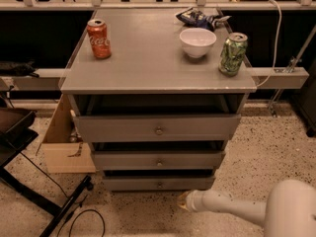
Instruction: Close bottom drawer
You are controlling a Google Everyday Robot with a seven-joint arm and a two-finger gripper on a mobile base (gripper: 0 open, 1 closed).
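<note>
The grey cabinet [158, 78] has three drawers. The bottom drawer [158, 183] is the lowest, with a low grey front and a small round metal knob [159, 184]; its front sits about flush under the middle drawer [158, 160]. The top drawer [158, 127] stands out slightly from the frame. My white arm [232, 206] comes in from the lower right, just above the floor. My gripper [183, 200] is at its left end, just below and in front of the bottom drawer's right part. Whether it touches the drawer front does not show.
On the cabinet top stand a red cola can [98, 38], a white bowl [197, 42], a green can [232, 54] and a dark snack bag [200, 18]. A cardboard box [61, 142] is at the left, with black stand legs and a cable [74, 206] on the speckled floor.
</note>
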